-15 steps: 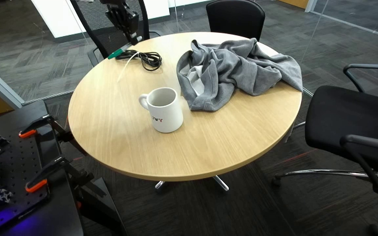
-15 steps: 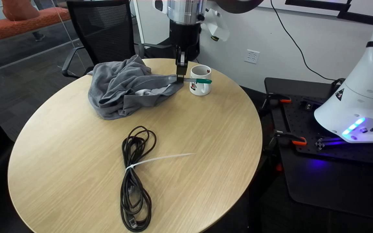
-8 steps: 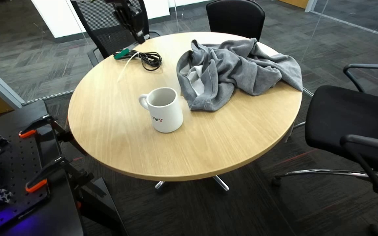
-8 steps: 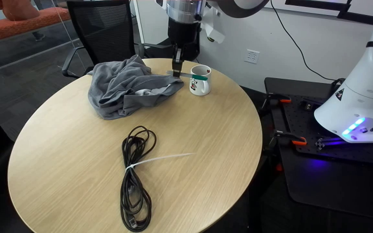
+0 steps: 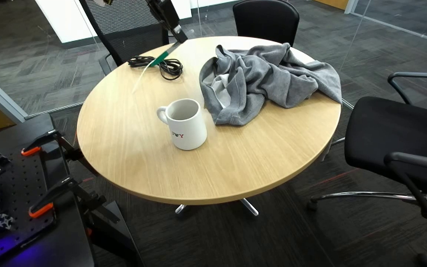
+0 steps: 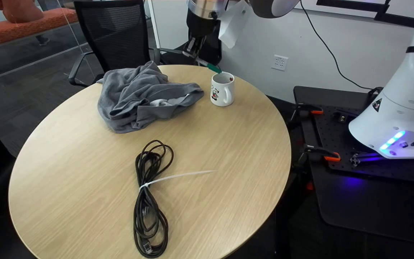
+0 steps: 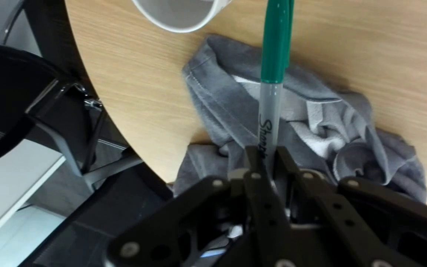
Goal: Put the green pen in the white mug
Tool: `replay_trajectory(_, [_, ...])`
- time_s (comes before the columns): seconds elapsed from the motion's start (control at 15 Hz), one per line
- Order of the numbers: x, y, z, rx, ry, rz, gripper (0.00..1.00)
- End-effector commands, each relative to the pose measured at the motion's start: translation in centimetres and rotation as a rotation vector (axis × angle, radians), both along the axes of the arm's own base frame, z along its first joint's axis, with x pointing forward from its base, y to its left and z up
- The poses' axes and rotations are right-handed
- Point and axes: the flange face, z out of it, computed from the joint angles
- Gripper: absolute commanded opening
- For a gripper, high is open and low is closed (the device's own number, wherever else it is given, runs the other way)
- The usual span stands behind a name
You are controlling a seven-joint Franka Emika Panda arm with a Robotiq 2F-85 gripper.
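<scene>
- The green pen (image 7: pixel 271 74) looks like a marker from here: a glossy, deep green cap with a clip down one side, then a slim, pale grey barrel with dark lettering that begins "Sharp".
- It hangs in the air above the round table (image 5: pixel 235 163), tilted, with the capped end lower.
- The gripper (image 7: pixel 267 152) pinches it by the barrel, a fingertip pressed to either side; in both exterior views the pen's back end pokes out past the fingers.
- The white mug (image 5: pixel 188 129) stands upright on the table, apart from the pen, toward the stretch of edge well away from the black cable bundle (image 6: pixel 151 212).
- Its mouth faces up; one side carries small dark and red letters, and a little black-and-red figure sits near the loop handle.
- That cable bundle, cinched with a white tie (image 6: pixel 182 175), lies near its own edge of the table.
- A grey cloth (image 6: pixel 135 97) lies rumpled, reaching the edge farthest from the black bench (image 6: pixel 372 208).
</scene>
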Motion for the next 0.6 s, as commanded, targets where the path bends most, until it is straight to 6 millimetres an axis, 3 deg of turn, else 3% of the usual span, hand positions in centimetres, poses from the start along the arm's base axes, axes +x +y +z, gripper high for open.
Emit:
replay_trajectory(0.0, [0.4, 1.0, 1.6, -0.097, -0.092, -0.135, 0.03])
replay_trajectory(0.53, [-1.7, 5.5, -1.5, -0.351, -0.284, -0.464, 0.03])
